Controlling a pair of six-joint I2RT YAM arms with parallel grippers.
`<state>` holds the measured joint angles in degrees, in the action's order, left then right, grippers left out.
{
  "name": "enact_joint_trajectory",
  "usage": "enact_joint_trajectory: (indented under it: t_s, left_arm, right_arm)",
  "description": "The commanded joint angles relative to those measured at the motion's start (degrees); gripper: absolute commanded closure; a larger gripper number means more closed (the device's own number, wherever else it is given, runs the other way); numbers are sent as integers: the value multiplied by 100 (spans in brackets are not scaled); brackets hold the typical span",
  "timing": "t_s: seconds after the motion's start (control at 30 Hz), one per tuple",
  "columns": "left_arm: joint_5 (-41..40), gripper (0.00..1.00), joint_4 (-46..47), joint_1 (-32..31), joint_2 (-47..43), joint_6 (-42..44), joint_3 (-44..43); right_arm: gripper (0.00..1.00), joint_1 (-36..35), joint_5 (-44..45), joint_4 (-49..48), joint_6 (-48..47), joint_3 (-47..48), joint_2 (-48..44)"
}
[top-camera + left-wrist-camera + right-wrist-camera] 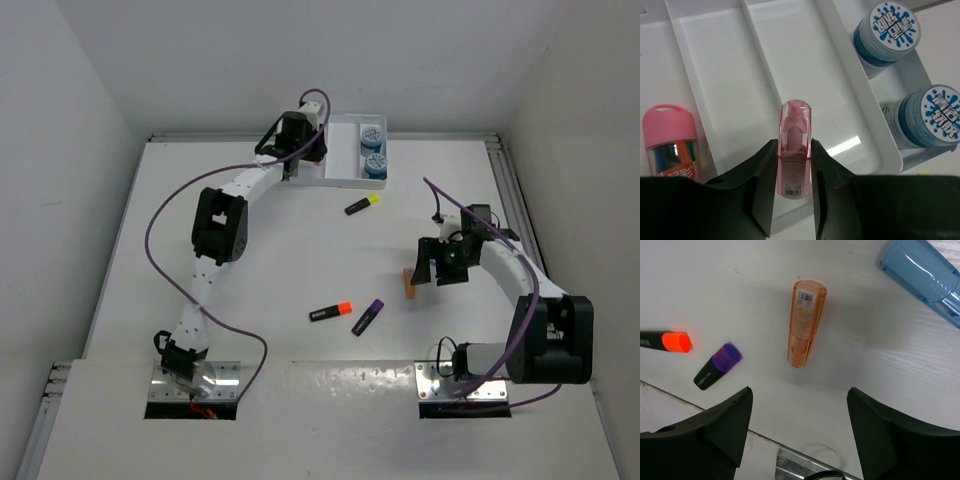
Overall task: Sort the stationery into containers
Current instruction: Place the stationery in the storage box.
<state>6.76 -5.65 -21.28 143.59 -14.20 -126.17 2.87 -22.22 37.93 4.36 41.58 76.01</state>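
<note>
My left gripper (794, 172) is shut on a pink eraser stick (795, 145) and holds it over a middle compartment of the white tray (765, 75). In the top view the left gripper (300, 140) is at the tray's (345, 178) left part. Two blue round pieces (887, 35) (932, 117) stand in the right compartment. My right gripper (799, 415) is open and empty above the table, just short of a peach stick (806, 322). A purple-ended highlighter (717, 366) and an orange-ended highlighter (667, 341) lie to its left. A yellow-ended highlighter (362, 204) lies below the tray.
A pink-capped clear container (671, 140) stands at the tray's left side; which compartment it is in is unclear. A light blue translucent object (922, 272) lies beyond the peach stick. A metal base plate (805, 465) lies at the right arm's base.
</note>
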Motion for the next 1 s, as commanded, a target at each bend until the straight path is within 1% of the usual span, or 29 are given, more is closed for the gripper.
enact_joint_trajectory:
  t_s: [0.0,0.03,0.07,0.13,0.17,0.23,0.27,0.3,0.33,0.37,0.43,0.5,0.57,0.6,0.63,0.7,0.73,0.77,0.8,0.83,0.87,0.9,0.97]
  left_arm:
    - [-297,88,310,-26,134,-4,-119]
    - [-351,88,328,-26,152,-39,-101]
    - [-395,87,328,-34,152,-48,-83]
    - [-491,80,328,-26,152,-83,-40]
    - [-562,68,328,-34,126,-92,-22]
    - [-615,56,310,-26,108,-92,31]
    - [-624,45,301,-26,73,-101,31]
    - [-632,40,258,-26,38,-92,48]
    - [-633,37,231,-17,-41,-101,49]
    - [-606,34,214,-17,-94,-101,66]
    - [-545,33,126,-8,-356,-101,153]
    - [-466,31,-23,-8,-585,-206,268]
    - [-361,31,-85,-8,-1094,-407,697]
    - [-282,30,-51,-8,-1288,-443,934]
    - [-159,30,-42,-17,-1699,-513,1397]
    - [-53,29,29,-25,-2131,-496,1909]
    - [0,29,38,-17,-2534,-479,2164]
    - [52,28,81,-17,-2729,-401,2654]
    - [97,27,99,-8,-3140,-339,2894]
    - [184,25,117,9,-3344,-225,3122]
    - [246,24,186,10,-3546,-154,3568]
    - [403,23,222,44,-3949,-75,3782]
    - [658,21,249,115,-4311,118,4299]
  right_arm:
    - [26,-6,156,-198,100,-19,-121]
    - [30,-32,182,-233,117,-10,-104]
    - [32,-50,226,-260,126,-1,-86]
    - [35,-94,262,-304,170,8,-34]
    - [39,-111,297,-339,188,8,-16]
    - [42,-173,472,-392,258,25,54]
    - [44,-182,508,-383,267,34,89]
    - [44,-234,604,-348,276,78,177]
    - [44,-235,657,-339,293,104,212]
    - [44,-400,710,-322,293,113,248]
    - [44,-594,885,-357,293,139,335]
    - [42,-770,965,-427,346,183,380]
    - [40,-876,965,-462,425,245,476]
    - [37,-963,991,-541,521,297,502]
    - [37,-1008,1087,-567,548,315,581]
    - [36,-1131,1219,-629,619,420,687]
    - [36,-1201,1429,-638,645,456,827]
    - [36,-1297,1544,-673,662,517,880]
    - [37,-1342,1641,-699,654,544,959]
    - [37,-1394,1763,-726,663,553,1090]
    - [37,-1456,1974,-769,663,587,1153]
    - [38,-1474,2028,-770,663,605,1214]
    - [40,-1561,2150,-761,645,649,1399]
